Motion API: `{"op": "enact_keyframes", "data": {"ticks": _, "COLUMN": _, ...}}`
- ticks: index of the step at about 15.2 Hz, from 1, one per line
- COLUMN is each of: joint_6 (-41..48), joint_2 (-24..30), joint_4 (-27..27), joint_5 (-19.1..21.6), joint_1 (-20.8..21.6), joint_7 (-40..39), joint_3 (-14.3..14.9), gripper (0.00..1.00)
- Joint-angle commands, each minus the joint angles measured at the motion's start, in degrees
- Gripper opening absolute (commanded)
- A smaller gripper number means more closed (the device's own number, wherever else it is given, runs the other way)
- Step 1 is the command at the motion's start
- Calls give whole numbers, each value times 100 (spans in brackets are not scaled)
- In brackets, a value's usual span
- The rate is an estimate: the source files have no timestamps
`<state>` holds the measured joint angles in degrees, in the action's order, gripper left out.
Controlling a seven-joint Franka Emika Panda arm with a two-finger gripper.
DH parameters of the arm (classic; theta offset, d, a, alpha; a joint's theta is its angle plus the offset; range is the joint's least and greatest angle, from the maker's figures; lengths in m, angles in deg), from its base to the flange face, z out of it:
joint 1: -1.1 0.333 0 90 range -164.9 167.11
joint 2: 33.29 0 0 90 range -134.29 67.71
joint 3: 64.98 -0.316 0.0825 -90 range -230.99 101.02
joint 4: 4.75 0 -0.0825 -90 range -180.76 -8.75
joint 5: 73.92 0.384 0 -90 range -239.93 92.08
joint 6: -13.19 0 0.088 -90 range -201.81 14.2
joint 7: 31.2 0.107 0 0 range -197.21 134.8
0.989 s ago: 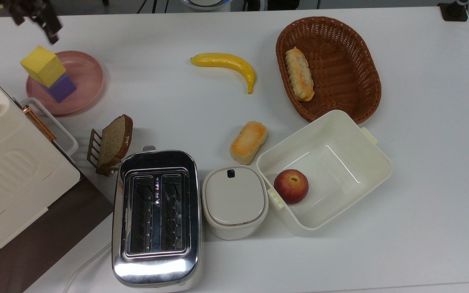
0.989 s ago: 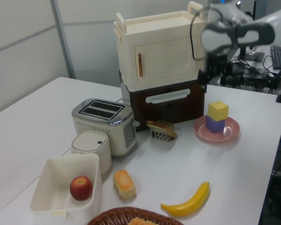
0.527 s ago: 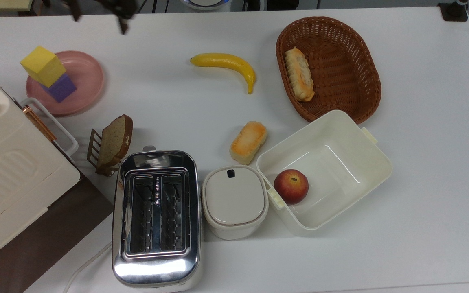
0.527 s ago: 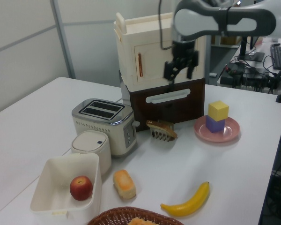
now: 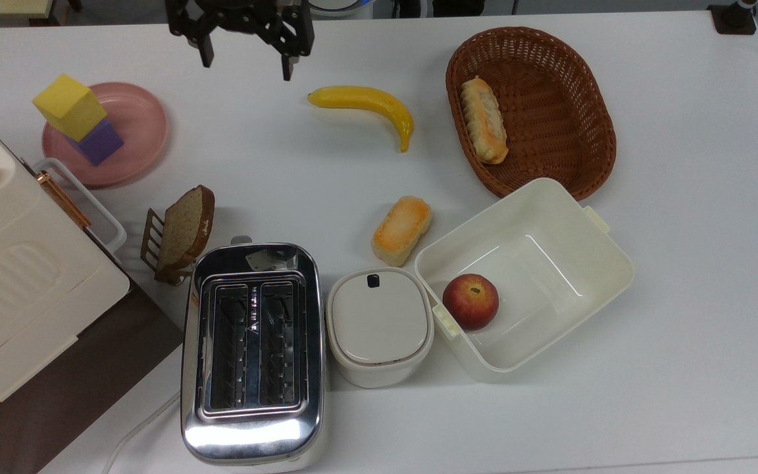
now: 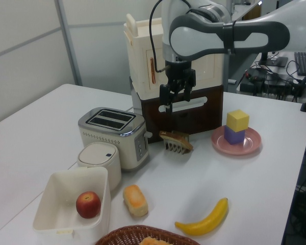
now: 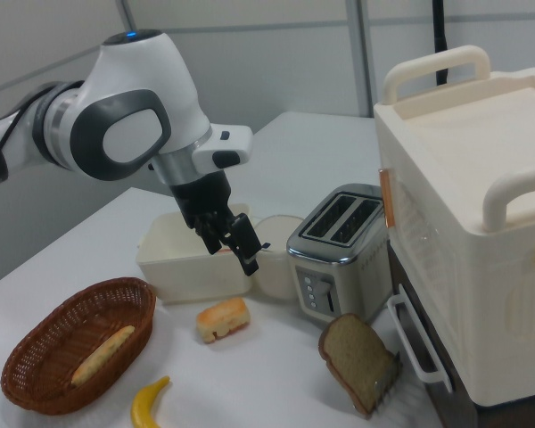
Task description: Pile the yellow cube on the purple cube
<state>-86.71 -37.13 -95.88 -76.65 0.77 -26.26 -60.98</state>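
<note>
The yellow cube (image 5: pixel 68 106) rests on top of the purple cube (image 5: pixel 101 143), and both stand on a round pink plate (image 5: pixel 139 128) at the top view's left. In the left view the yellow cube (image 6: pixel 237 120) sits squarely over the purple cube (image 6: pixel 234 136) on the plate (image 6: pixel 250 147). My gripper (image 5: pixel 246 58) hangs open and empty near the table's far edge, well to the top view's right of the stack and just left of the banana. It also appears above the bread rack in the left view (image 6: pixel 174 99) and in front of the white tub in the right view (image 7: pixel 234 252).
A yellow banana (image 5: pixel 366 105) lies mid-table beside a wicker basket (image 5: pixel 537 46) holding a bread roll. A toaster (image 5: pixel 251 349), a lidded white pot (image 5: pixel 379 322), a white tub (image 5: pixel 603 263) with an apple, a bun (image 5: pixel 402 229), a bread slice in a rack (image 5: pixel 185 227) and a cream oven (image 5: pixel 17 289) fill the near side.
The gripper has swung away from above the stacked cubes, travelling toward the top view's right along the far edge. The two cubes have stayed in place on the plate.
</note>
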Motion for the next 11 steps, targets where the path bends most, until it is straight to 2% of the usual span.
{"op": "enact_keyframes", "data": {"ticks": 1, "joint_6": 120, "joint_2": 41, "joint_4": 165, "joint_5": 70, "joint_1": 191, "joint_7": -81, "joint_3": 268, "gripper": 100}}
{"op": "enact_keyframes", "data": {"ticks": 3, "joint_6": 374, "joint_2": 59, "joint_4": 174, "joint_5": 70, "joint_1": 191, "joint_7": -133, "joint_3": 285, "gripper": 100}}
{"op": "enact_keyframes", "data": {"ticks": 11, "joint_6": 402, "joint_2": 59, "joint_4": 192, "joint_5": 79, "joint_1": 200, "joint_7": -160, "joint_3": 320, "gripper": 100}}
